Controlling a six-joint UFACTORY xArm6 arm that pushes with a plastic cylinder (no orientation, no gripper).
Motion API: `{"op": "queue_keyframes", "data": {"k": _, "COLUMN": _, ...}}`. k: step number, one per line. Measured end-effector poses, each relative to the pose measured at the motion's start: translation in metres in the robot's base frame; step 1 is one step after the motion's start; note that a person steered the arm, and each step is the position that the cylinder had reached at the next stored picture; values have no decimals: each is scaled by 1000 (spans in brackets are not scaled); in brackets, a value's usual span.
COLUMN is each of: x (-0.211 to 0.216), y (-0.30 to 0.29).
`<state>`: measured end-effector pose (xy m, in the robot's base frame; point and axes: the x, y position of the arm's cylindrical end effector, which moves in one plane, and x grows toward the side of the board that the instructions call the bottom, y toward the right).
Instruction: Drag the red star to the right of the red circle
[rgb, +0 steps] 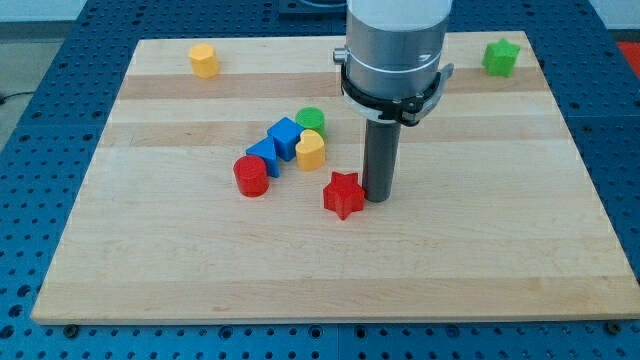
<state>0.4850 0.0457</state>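
The red star (343, 194) lies near the board's middle. The red circle (251, 176) stands to its left, with a gap between them. My tip (378, 197) is down on the board right beside the star's right side, touching or almost touching it. The rod rises from there to the arm's grey body at the view's top.
A cluster sits just above and right of the red circle: two blue blocks (276, 142), a yellow heart (310, 150) and a green round block (311, 119). A yellow hexagon (204, 60) is at the top left, a green star (501, 57) at the top right. The wooden board (480, 250) rests on a blue perforated table.
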Motion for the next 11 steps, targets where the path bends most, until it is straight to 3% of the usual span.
{"op": "queue_keyframes", "data": {"k": 1, "x": 10, "y": -20}}
{"op": "queue_keyframes", "data": {"k": 2, "x": 40, "y": -2}}
{"op": "queue_keyframes", "data": {"k": 5, "x": -21, "y": -41}}
{"op": "queue_keyframes", "data": {"k": 6, "x": 4, "y": -5}}
{"op": "queue_keyframes", "data": {"k": 7, "x": 34, "y": -11}}
{"op": "queue_keyframes", "data": {"k": 9, "x": -17, "y": -78}}
{"op": "queue_keyframes", "data": {"k": 10, "x": -19, "y": -41}}
{"op": "queue_keyframes", "data": {"k": 11, "x": -71, "y": 16}}
